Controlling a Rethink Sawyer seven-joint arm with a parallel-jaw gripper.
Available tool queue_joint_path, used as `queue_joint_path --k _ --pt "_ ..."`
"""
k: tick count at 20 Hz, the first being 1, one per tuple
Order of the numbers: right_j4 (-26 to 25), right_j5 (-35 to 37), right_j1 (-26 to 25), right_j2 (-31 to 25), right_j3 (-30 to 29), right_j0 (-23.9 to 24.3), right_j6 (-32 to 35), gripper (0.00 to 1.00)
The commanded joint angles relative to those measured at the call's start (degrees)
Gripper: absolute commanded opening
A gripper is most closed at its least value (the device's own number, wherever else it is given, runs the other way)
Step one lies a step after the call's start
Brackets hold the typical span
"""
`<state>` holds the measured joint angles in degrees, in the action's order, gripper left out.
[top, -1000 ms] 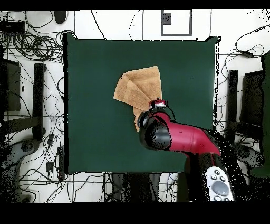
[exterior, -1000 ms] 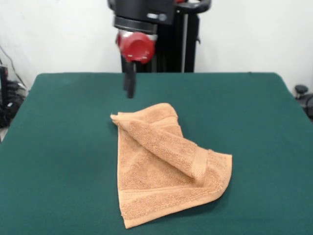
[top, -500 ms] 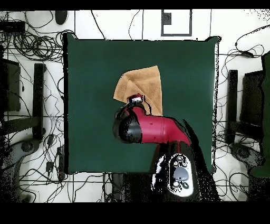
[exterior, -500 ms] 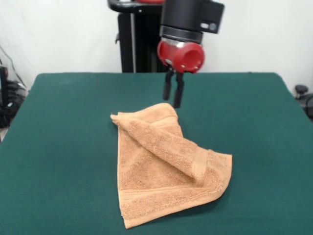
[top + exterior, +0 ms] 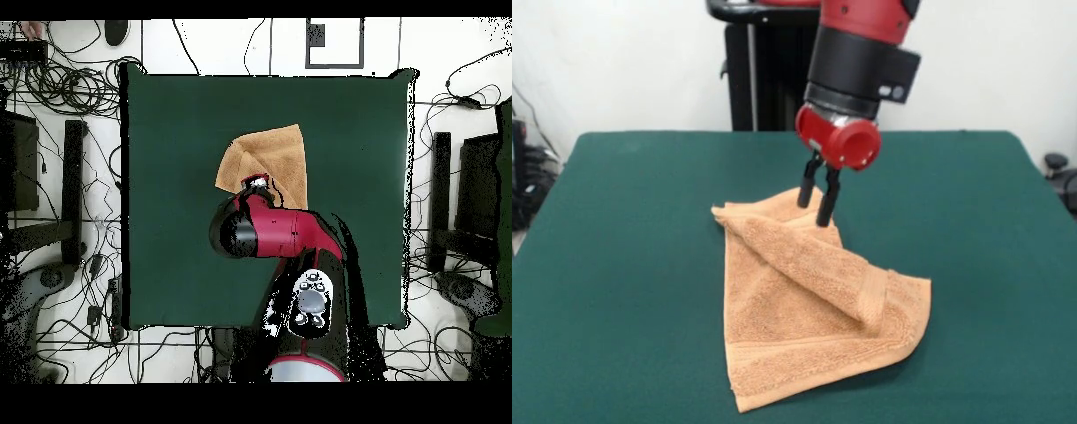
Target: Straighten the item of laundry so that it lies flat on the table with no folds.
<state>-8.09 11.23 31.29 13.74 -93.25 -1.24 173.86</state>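
Nubby orange-tan terry towel (image 5: 812, 309), one corner folded over, lies on green felt tabletop (image 5: 627, 265) beneath the end effector (image 5: 815, 200), whose fingers stand slightly apart, empty

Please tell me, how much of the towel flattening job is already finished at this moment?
Nothing looks finished: the towel lies on the green table with one flap folded diagonally over it. In hand: the gripper, its fingers slightly apart, hangs over the towel's far edge and grips nothing. Left: take the folded flap, pull it open and smooth the towel flat.
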Motion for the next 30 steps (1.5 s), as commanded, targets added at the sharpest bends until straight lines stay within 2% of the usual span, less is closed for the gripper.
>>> queue_joint_path --k 1,21,30 --pt "4.13 8.55 -5.76 3.56 4.32 -3.22 6.41 1.00" --pt "6.41 11.03 -10.20 5.57 5.86 -2.78 4.64 1.00" --pt "6.62 13.82 -9.73 5.96 6.46 -2.02 3.14 1.00"
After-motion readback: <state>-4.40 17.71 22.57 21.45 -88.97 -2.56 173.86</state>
